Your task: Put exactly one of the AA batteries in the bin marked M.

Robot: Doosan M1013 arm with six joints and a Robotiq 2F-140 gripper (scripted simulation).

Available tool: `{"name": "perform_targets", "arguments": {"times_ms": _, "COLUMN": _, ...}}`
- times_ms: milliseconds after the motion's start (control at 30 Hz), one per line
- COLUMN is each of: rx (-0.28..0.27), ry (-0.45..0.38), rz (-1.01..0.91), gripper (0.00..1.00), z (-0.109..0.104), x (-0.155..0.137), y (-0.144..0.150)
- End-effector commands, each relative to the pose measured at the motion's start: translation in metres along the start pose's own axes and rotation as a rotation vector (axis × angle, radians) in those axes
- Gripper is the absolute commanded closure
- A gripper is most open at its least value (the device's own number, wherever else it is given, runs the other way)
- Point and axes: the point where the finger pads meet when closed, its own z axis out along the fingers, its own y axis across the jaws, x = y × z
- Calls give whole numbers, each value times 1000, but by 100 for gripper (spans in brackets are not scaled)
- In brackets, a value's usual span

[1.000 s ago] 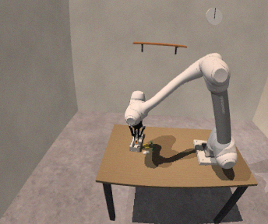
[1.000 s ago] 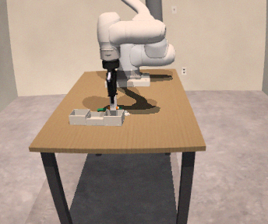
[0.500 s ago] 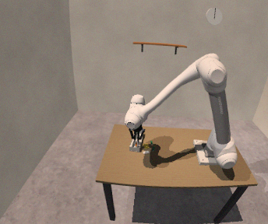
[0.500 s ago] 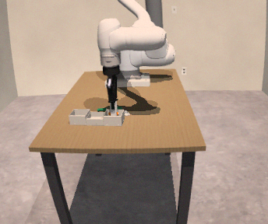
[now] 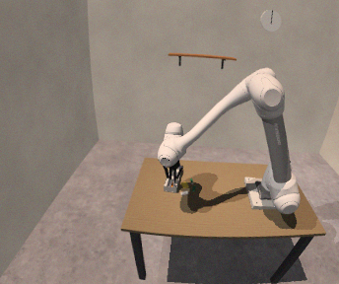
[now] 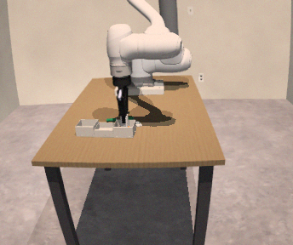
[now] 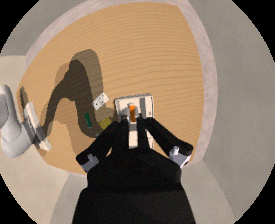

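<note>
Three white bins (image 6: 106, 128) stand joined side by side on the wooden table; their marks are too small to read. My gripper (image 6: 123, 121) points straight down into the right-hand bin (image 6: 125, 128). In the wrist view the fingers are open around a small orange-and-white AA battery (image 7: 132, 115) inside this bin (image 7: 136, 106). In the top view the gripper (image 5: 172, 183) hides most of the bin.
A green thing (image 7: 88, 120), a yellowish thing (image 7: 107, 123) and a small white thing (image 7: 100, 100) lie on the table beside the bins. The arm's base (image 5: 263, 194) stands at the table's far side. The table edge is close in front of the bins.
</note>
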Motion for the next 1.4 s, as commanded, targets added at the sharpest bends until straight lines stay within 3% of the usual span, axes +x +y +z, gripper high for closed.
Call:
{"name": "perform_targets", "arguments": {"times_ms": 0, "rx": 0, "ry": 0, "rz": 0, "gripper": 95, "z": 0, "x": 0, "y": 0}}
{"name": "perform_targets", "arguments": {"times_ms": 133, "rx": 0, "ry": 0, "rz": 0, "gripper": 95, "z": 0, "x": 0, "y": 0}}
{"name": "perform_targets", "arguments": {"times_ms": 167, "rx": 0, "ry": 0, "rz": 0, "gripper": 83, "z": 0, "x": 0, "y": 0}}
{"name": "perform_targets", "arguments": {"times_ms": 733, "rx": 0, "ry": 0, "rz": 0, "gripper": 83, "z": 0, "x": 0, "y": 0}}
{"name": "perform_targets", "arguments": {"times_ms": 1367, "rx": 0, "ry": 0, "rz": 0, "gripper": 83, "z": -23, "x": 0, "y": 0}}
